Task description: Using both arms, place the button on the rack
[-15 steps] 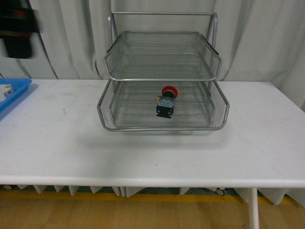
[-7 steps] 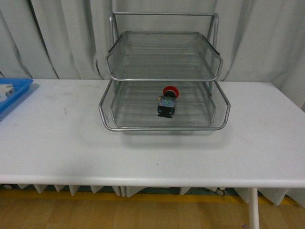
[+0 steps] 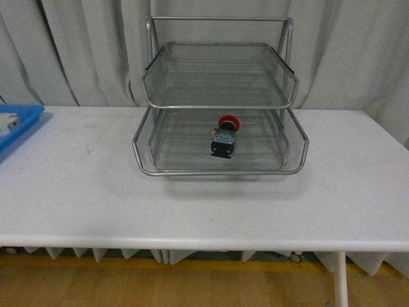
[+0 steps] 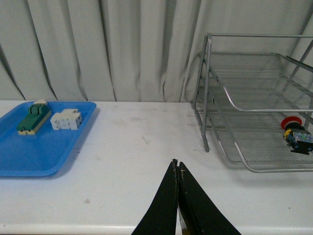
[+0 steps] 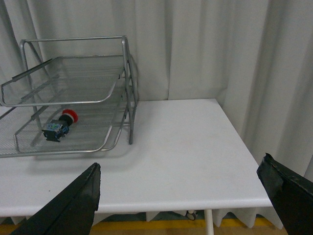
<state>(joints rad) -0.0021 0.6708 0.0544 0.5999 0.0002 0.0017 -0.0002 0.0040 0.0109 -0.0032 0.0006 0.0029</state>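
One button lies on its side in the rack, on the tier beneath the top one, free of both claws. The left claw is pressed together and the right claw is spread wide. Both hang above the bench. The placing looks done, with nothing obvious left.

blue tray: left edge of white table | green-and-cream block, white block: side by side in tray
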